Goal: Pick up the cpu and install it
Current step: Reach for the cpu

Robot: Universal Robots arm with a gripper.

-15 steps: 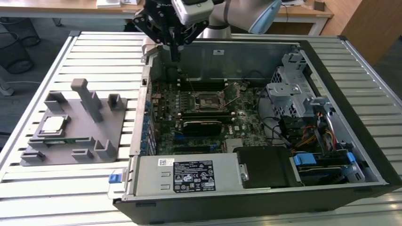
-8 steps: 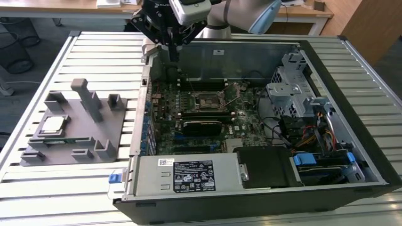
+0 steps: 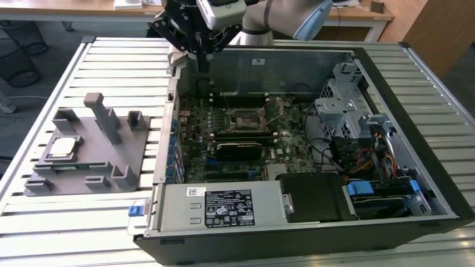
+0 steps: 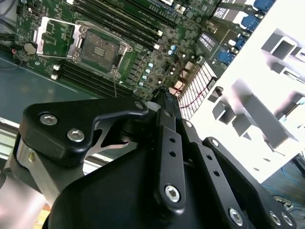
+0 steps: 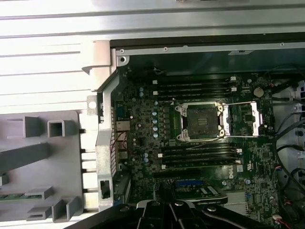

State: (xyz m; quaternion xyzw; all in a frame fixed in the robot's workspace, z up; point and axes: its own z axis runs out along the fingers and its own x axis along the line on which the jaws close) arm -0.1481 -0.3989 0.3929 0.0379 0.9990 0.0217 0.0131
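Exterior view has the gripper (image 3: 200, 65) at twelve o'clock, above the far rim of the open computer case (image 3: 297, 245), its fingers drawn together into one dark blade with nothing between them. The bare socket (image 3: 247, 118) sits toward five o'clock from it, its metal frame (image 5: 252, 117) swung aside in the first wrist view. The cpu (image 3: 62, 146) lies well apart toward eight o'clock, flat on the grey holder (image 3: 89, 150) beside the case.

The cpu (image 3: 62, 146) lies on a rack (image 3: 93, 147) at the exterior view's left, beside the computer case (image 3: 297, 67); the socket (image 3: 246, 118) sits inside, mid-board.
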